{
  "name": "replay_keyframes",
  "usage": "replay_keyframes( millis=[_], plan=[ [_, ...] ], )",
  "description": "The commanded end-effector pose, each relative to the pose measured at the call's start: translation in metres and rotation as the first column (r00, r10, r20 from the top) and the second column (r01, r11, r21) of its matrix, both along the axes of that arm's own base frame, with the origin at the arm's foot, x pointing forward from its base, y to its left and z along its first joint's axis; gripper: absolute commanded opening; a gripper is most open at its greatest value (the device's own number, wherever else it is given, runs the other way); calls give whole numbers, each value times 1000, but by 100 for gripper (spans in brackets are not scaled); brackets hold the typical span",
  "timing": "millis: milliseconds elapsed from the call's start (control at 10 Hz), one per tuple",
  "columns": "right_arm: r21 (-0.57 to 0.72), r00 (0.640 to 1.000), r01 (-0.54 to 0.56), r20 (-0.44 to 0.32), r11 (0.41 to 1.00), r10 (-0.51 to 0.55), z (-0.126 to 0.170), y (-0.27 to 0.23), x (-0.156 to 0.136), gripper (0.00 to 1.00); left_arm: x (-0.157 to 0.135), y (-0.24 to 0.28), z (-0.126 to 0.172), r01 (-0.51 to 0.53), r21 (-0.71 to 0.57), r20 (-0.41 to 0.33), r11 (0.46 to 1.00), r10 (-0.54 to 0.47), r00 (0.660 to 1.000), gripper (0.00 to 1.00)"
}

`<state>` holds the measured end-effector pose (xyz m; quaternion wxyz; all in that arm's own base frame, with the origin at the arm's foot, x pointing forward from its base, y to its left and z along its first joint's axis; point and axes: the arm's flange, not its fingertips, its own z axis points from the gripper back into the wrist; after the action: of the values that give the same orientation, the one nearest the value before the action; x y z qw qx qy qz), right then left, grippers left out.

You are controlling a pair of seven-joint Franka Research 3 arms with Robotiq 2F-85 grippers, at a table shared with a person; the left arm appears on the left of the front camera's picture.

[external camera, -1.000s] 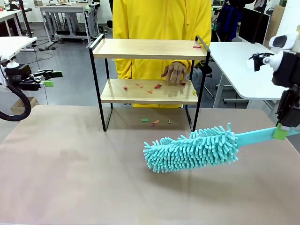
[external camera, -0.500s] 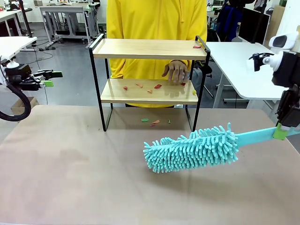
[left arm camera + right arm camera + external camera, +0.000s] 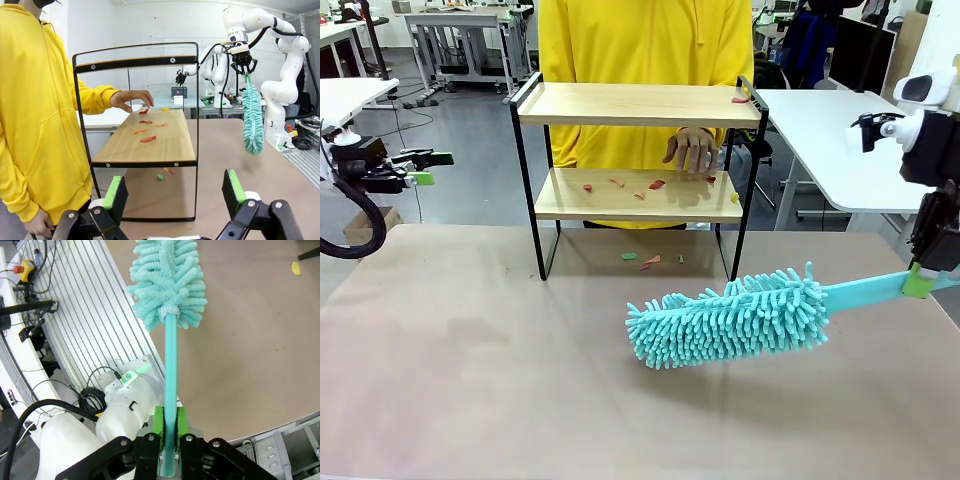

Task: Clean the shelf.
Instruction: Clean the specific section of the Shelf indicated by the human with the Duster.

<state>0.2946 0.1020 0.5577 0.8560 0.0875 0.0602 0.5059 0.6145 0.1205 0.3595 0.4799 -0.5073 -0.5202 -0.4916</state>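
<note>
1. Front view: the shelf (image 3: 638, 104) stands at the table's (image 3: 470, 380) far side. Scraps (image 3: 657, 184) lie on its lower board under a person's hand (image 3: 691, 150). Let that hand clear before you sweep.
2. Left wrist view: your left gripper (image 3: 175, 192) gapes wide, empty. Hold it back.
3. Right wrist view: your right gripper (image 3: 169, 424) clamps the duster (image 3: 169, 275) by its handle. Level the head with the board.

Tan table (image 3: 470, 380), shelf (image 3: 638, 104) standing, scattered scraps (image 3: 651, 261)
</note>
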Motion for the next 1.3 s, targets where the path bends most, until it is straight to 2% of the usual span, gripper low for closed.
replay_keyframes(
  millis=[0,700,800,1000,1100,1200],
  plan=[
    [1,1000,7,8,1000,-7,1,1,1,13,-2,0,2,-3,-2,12,1000,3,1000,100],
    [0,1000,0,0,1000,0,0,0,0,13,-2,0,2,-3,-2,12,1000,3,1000,100],
    [29,1000,24,4,999,-24,6,14,2,13,-2,0,2,-3,-2,12,1000,3,1000,100],
    [91,987,154,29,984,-158,28,52,-2,13,-2,0,2,-3,-2,12,1000,3,1000,100],
    [136,967,243,47,960,-252,41,75,-4,13,-2,0,2,-3,-2,12,1000,3,1000,100],
    [200,923,363,56,910,-380,50,103,-3,13,-2,0,2,-3,-2,12,1000,3,1000,100]
  ],
)
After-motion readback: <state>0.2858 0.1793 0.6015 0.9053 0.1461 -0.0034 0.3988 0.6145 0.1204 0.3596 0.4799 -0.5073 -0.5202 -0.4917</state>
